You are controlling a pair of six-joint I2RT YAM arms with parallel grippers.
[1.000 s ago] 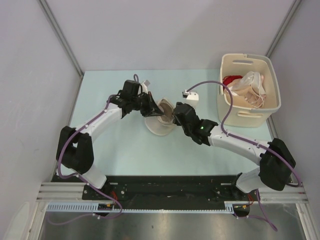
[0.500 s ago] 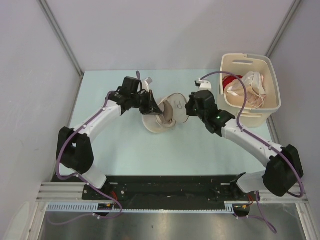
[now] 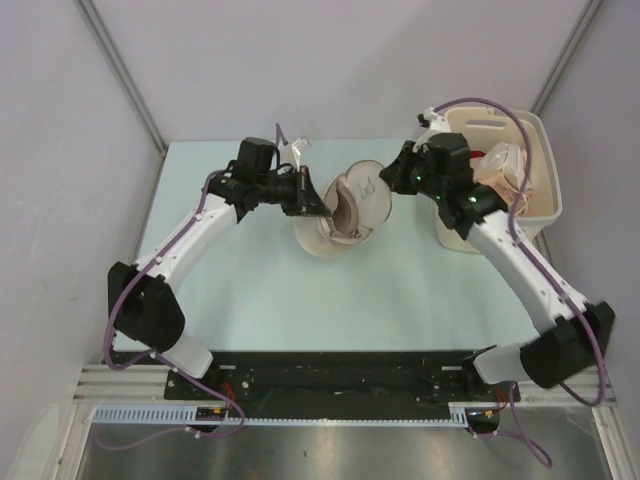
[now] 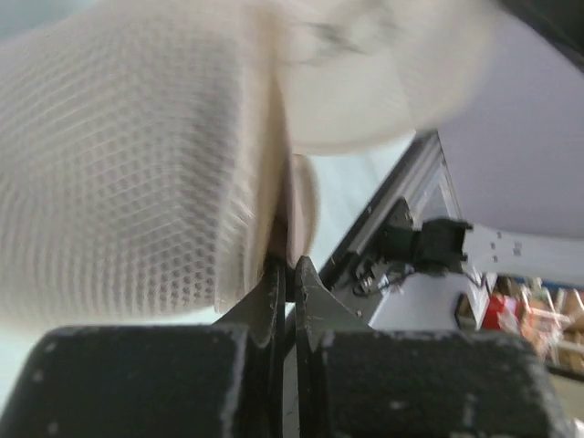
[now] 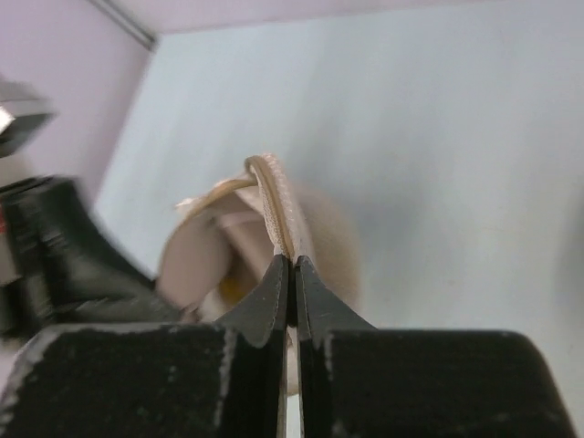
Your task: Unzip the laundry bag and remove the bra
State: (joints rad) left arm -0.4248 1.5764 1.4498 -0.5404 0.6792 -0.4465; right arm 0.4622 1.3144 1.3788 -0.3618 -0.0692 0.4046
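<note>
I've hauled the laundry bag's [image 3: 340, 215] top shell toward the basket [image 3: 548, 160], right gripper [image 5: 290, 265] pinched on its rim, left gripper [image 4: 290, 269] clamping the side away from the basket, so it's gaping now, with the bra [image 5: 230, 290] peeking out inside.

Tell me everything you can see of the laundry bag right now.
The laundry bag is a round cream fabric clamshell, mesh-textured outside, unzipped and open. Its lower half hangs above the table; the upper half, with a black eyeglasses print, tilts up. The left end effector is shut on one rim, the right end effector on the raised half's rim. A yellow speck, likely the bra, shows inside.
</note>
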